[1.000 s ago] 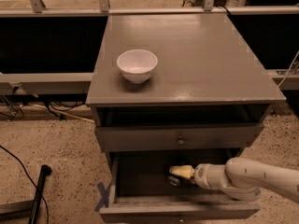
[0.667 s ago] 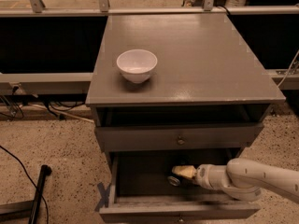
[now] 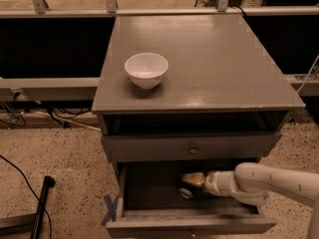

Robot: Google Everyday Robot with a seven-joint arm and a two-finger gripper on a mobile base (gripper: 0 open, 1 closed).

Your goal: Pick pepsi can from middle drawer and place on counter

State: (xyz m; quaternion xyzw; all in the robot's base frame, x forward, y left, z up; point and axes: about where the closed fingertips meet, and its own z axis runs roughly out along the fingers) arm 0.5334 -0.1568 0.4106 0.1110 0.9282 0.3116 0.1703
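Note:
The middle drawer [image 3: 149,195] is pulled out at the bottom of the grey cabinet, and its floor is dark. My gripper [image 3: 189,180] reaches into it from the right on a white arm [image 3: 269,183], low over the drawer floor near the middle. A small round silver end [image 3: 186,193] shows just under the gripper tip. It looks like the end of the pepsi can, whose dark body is lost in shadow. I cannot tell whether the gripper touches it. The counter [image 3: 209,59] is the broad grey cabinet top above.
A white bowl [image 3: 146,69] stands on the left part of the counter. The upper drawer front [image 3: 149,148] with its round knob [image 3: 193,150] is shut just above my arm. A black cable and pole [image 3: 42,203] lie on the speckled floor at the left.

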